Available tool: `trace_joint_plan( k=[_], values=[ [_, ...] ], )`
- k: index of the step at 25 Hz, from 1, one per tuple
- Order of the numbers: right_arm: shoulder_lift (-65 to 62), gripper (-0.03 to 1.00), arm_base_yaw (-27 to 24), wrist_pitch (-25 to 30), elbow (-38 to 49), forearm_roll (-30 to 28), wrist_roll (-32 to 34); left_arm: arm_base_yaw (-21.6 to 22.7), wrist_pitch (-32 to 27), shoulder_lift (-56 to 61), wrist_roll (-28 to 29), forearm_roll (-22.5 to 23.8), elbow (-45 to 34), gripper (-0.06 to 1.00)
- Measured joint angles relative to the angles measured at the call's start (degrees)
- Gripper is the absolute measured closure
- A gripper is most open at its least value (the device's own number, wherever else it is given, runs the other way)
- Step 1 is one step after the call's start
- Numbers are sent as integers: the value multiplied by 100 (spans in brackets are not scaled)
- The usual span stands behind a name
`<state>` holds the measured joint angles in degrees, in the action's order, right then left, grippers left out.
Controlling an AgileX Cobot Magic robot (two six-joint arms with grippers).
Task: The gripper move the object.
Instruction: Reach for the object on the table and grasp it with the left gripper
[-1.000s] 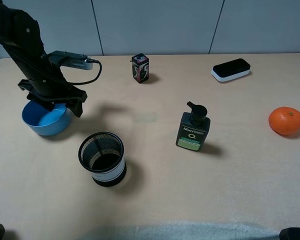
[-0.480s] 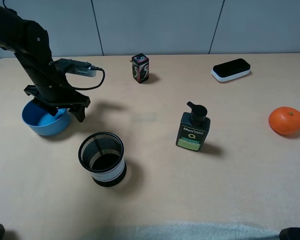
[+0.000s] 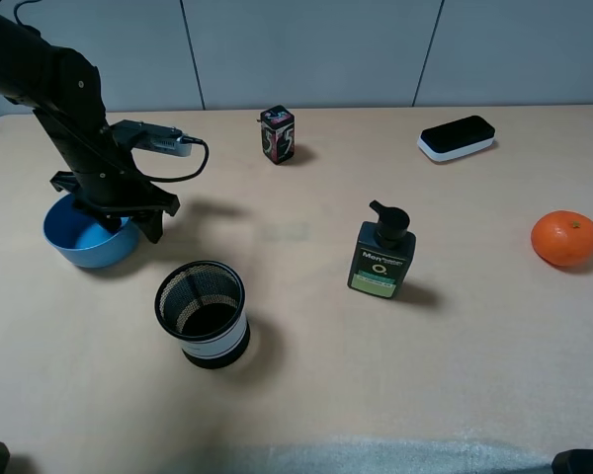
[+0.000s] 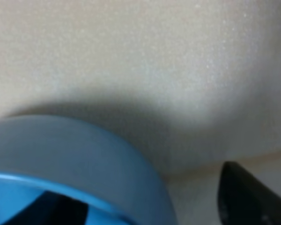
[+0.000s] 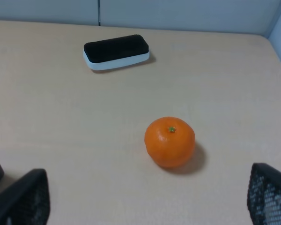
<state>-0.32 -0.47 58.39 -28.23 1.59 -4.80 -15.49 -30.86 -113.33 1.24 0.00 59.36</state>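
The object, a round blue bowl (image 3: 79, 242), sits at the table's left side. My left gripper (image 3: 128, 219) hangs over the bowl's right rim on a black arm with a cable and a small grey box. In the left wrist view the bowl's wall (image 4: 75, 150) fills the lower part, and the left gripper (image 4: 152, 201) straddles it. One dark finger (image 4: 51, 208) is inside and the other finger (image 4: 253, 197) stands outside, apart from the wall. My right gripper (image 5: 145, 197) is open over bare table, holding nothing.
A black mesh cup (image 3: 203, 314) with a white band stands just in front of the bowl. Further right are a dark pump bottle (image 3: 381, 252), an orange (image 3: 564, 238), a black-and-white eraser (image 3: 457, 137) and a small box (image 3: 277, 134) at the back.
The left arm has lowered onto the bowl's right rim, and its jaws have narrowed somewhat. The bowl and the other objects have not moved.
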Motion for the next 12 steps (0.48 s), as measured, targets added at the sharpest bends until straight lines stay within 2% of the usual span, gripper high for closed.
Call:
trace_joint_plan(
  k=[10,12],
  values=[
    [0,33,0,0,0,0,0,0,-6,0,0,0,0,71],
    [0,33,0,0,0,0,0,0,-12,0,0,0,0,76]
  ],
)
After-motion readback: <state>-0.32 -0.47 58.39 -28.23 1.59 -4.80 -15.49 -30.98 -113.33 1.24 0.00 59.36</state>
